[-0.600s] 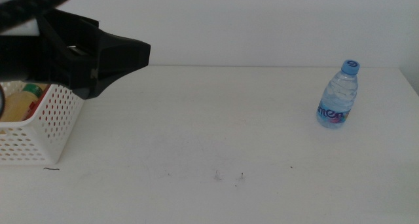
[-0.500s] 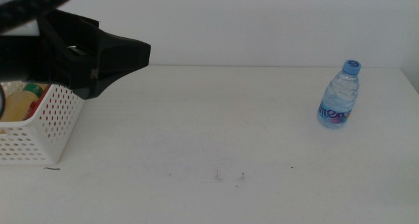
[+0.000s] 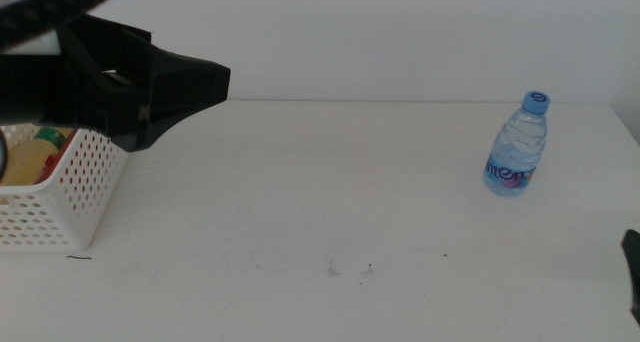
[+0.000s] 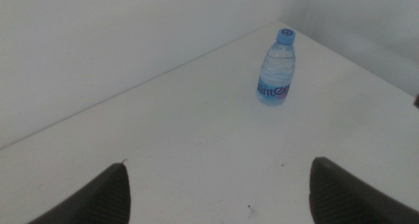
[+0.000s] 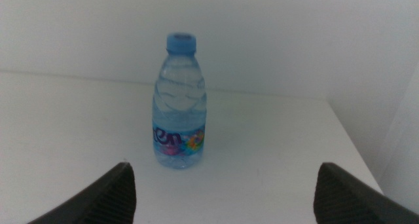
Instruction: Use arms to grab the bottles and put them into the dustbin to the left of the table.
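1. Newly arrived at the middle view's right edge, a dark sliver of my right gripper shows, jaws spread wide, empty.
2. My left gripper gapes empty above the perforated white dustbin.
3. Upright on the white table stands the ribbed clear water bottle, blue cap, label unreadable.

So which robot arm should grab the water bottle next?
Probably the right. Its hand is open and faces the upright water bottle directly. The left hand is open too, but sits far away, over the dustbin.
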Action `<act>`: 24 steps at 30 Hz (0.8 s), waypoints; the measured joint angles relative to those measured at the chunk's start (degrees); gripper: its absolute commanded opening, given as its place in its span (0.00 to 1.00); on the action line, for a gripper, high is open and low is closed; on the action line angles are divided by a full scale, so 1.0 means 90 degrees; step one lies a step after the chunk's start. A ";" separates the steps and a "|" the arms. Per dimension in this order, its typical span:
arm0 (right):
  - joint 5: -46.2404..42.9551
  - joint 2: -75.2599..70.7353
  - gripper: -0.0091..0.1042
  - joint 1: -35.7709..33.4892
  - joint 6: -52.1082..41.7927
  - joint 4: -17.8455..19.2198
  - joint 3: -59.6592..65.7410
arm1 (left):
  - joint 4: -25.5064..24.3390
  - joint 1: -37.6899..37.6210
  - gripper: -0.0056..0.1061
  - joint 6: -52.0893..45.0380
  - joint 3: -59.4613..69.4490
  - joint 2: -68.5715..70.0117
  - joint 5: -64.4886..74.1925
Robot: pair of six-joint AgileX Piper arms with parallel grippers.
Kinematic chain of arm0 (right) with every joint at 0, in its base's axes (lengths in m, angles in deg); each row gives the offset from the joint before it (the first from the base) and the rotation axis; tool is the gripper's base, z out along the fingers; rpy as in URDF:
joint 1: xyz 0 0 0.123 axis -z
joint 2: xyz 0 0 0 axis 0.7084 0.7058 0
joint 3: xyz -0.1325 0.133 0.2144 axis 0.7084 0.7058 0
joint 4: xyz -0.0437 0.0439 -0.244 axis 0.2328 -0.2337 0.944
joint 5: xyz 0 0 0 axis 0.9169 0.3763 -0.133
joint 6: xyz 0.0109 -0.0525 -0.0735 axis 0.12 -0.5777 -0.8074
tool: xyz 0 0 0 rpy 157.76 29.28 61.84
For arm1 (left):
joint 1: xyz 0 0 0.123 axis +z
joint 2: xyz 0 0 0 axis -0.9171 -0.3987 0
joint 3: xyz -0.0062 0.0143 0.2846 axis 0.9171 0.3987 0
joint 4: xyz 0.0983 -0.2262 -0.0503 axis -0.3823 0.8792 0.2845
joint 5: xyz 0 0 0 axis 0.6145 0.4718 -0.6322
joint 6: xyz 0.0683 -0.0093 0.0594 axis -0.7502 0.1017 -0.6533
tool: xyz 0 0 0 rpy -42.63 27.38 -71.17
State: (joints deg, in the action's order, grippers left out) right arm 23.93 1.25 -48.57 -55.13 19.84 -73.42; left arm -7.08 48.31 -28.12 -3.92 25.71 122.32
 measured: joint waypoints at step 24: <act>-0.4415 0.5497 0.82 0.0000 0.0898 0.1188 -0.1110 | 0.0000 0.0000 0.89 0.0000 0.0000 0.0000 0.0000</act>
State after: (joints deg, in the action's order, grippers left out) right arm -15.80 50.73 -48.57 -47.05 30.53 -83.41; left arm -7.08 48.31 -28.12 -3.92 25.71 122.32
